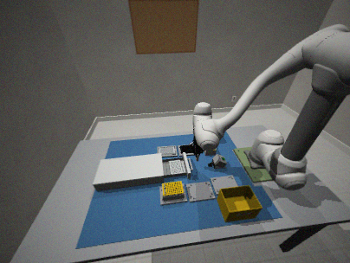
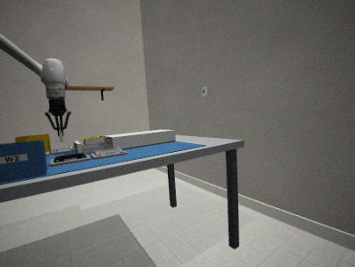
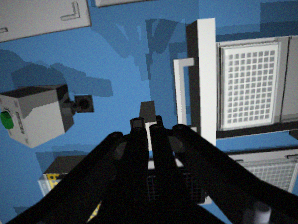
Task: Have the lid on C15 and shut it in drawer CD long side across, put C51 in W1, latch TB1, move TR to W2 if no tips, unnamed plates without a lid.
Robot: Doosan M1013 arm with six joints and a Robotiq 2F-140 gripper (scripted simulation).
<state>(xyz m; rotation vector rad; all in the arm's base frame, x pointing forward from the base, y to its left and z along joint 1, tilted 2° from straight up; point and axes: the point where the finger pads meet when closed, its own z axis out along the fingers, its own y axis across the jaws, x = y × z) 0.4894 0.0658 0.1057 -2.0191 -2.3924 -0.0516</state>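
Note:
My gripper [image 1: 197, 156] [image 2: 61, 132] is shut and empty, well above the blue mat. In the wrist view its fingertips [image 3: 146, 127] hang over the mat between the DONE key box and the open drawer of the cooler CD [image 1: 128, 170]. A white assay plate [image 1: 177, 167] lies flat in the drawer, also seen in the wrist view [image 3: 249, 85]; I cannot tell if a lid is on it. The drawer front [image 3: 206, 80] stands out from the housing. The black assay plate [image 1: 187, 149] sits in its nest just behind my gripper, mostly hidden under the fingers in the wrist view [image 3: 170, 185].
The DONE key box [image 1: 218, 162] with its green key [image 3: 5, 120] is right of the gripper. The yellow bin W1 [image 1: 239, 202] stands front right. The blue bin W2 [image 2: 19, 160] shows in the exterior view. A rack with yellow tips [image 1: 172, 189] and two empty nests [image 1: 200, 190] lie near the front.

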